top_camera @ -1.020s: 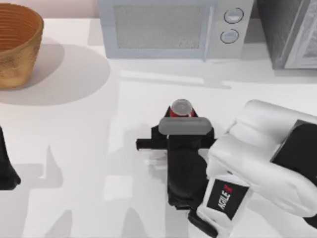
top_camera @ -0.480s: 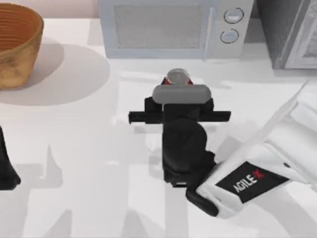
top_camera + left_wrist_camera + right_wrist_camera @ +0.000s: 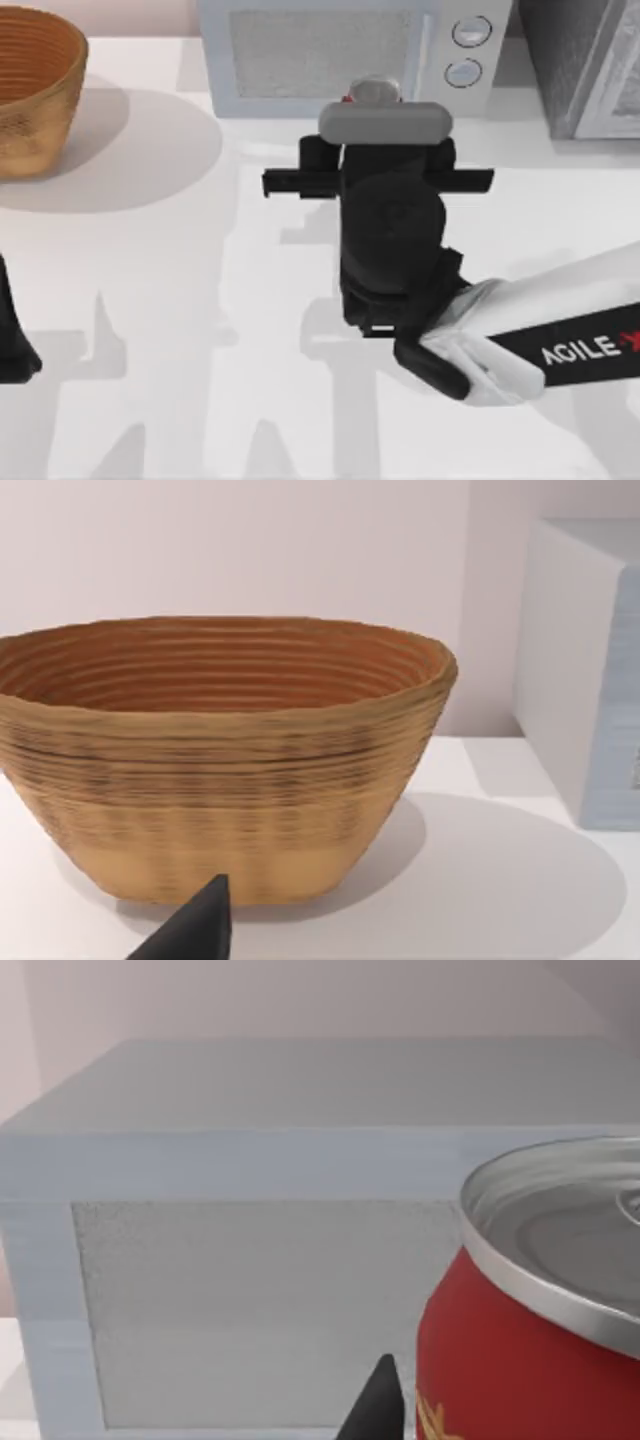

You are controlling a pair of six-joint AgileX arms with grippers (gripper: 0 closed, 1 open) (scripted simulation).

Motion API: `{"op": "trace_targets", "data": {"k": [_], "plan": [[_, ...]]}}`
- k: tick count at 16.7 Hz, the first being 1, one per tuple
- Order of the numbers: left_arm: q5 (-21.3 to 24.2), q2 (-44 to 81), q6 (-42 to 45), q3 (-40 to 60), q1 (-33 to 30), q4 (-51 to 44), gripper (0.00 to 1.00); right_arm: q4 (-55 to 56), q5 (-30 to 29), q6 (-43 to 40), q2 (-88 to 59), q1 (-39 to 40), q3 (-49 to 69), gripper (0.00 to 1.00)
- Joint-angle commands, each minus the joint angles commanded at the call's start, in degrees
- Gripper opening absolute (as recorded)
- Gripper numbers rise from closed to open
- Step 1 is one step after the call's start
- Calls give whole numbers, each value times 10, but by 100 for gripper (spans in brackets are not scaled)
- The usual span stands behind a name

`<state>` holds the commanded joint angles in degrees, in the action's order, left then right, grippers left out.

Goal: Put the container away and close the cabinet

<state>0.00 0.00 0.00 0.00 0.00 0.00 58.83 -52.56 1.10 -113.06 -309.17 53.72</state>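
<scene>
Carried can (image 3: 373,91) and right hand (image 3: 378,105) reached microwave (image 3: 340,55)

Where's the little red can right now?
In the top view the can is at the table's back middle, in the right claw, just in front of the microwave; the right wrist view shows it close against that microwave's door.

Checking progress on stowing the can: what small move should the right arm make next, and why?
Probably draw the can back from the microwave, toward the front and a little left. The right gripper holds it against the microwave's front, left of the cabinet.
</scene>
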Motion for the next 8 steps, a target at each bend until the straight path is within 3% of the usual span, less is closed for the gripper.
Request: {"op": "trace_targets", "data": {"k": [5, 8], "plan": [[0, 0, 0, 0, 0, 0, 100, 1, 0, 1, 0, 5, 2, 0], [0, 0, 0, 0, 0, 0, 100, -9, 4, 3, 22, 51, -7, 0]]}}
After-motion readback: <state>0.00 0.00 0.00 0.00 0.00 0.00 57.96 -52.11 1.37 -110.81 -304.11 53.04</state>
